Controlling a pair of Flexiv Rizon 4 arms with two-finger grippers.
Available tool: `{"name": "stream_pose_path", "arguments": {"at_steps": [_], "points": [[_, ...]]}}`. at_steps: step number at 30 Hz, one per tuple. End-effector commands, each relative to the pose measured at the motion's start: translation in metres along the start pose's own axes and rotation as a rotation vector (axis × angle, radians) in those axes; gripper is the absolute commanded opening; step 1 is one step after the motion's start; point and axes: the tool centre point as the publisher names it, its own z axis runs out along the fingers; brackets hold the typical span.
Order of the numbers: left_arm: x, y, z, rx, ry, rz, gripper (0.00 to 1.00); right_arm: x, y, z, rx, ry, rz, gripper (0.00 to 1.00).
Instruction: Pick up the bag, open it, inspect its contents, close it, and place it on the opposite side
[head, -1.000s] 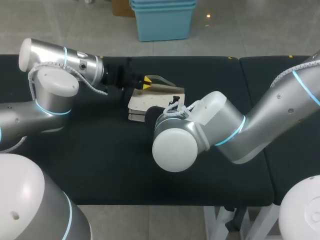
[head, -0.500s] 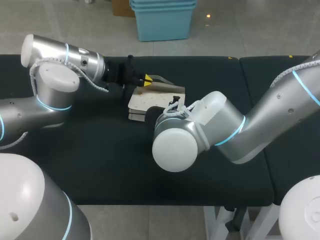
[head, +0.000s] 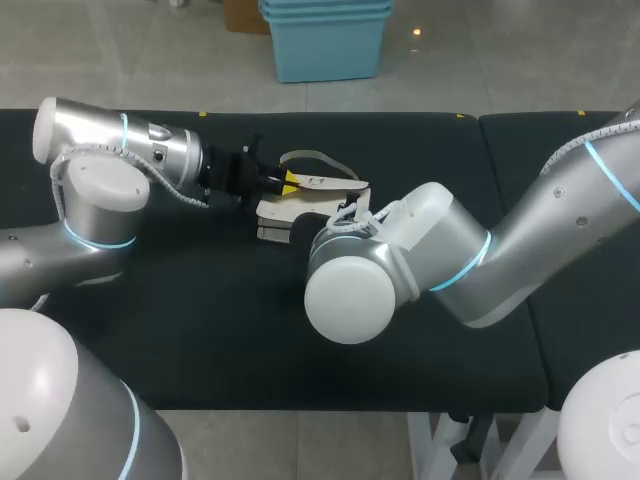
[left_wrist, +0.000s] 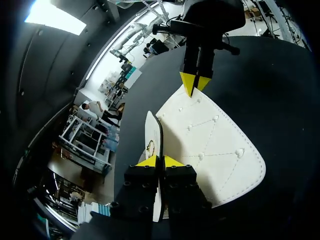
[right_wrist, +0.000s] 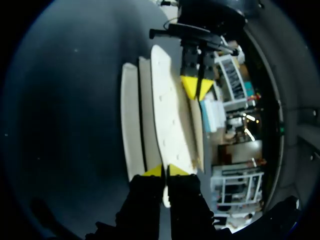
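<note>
Cream flap bag lies on the black table, toward 12 o'clock from centre, with its long axis about 9-to-3. The left gripper is clamped on the flap edge at the bag's 9 o'clock end and the right gripper is pinched shut on the bag's opposite end at 3 o'clock, holding still while only the left arm moves the flap. Versus a second ago, the left gripper has dropped toward 8 o'clock with the flap edge; the flap has come down toward the body and the strap loops free at 12 o'clock.
</note>
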Motion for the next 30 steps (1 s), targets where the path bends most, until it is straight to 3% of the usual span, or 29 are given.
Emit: {"name": "stream_pose_path", "arguments": {"at_steps": [1,30], "points": [[0.0088,-0.0049,0.0007,-0.002,-0.052,0.037,0.00,0.0014,-0.0003,0.0010,-0.002,-0.002,0.001,0.00],[0.0117,-0.0053,-0.0060,0.014,-0.077,0.131,0.00,0.0014,-0.0003,0.0010,-0.002,-0.002,0.001,0.00]]}}
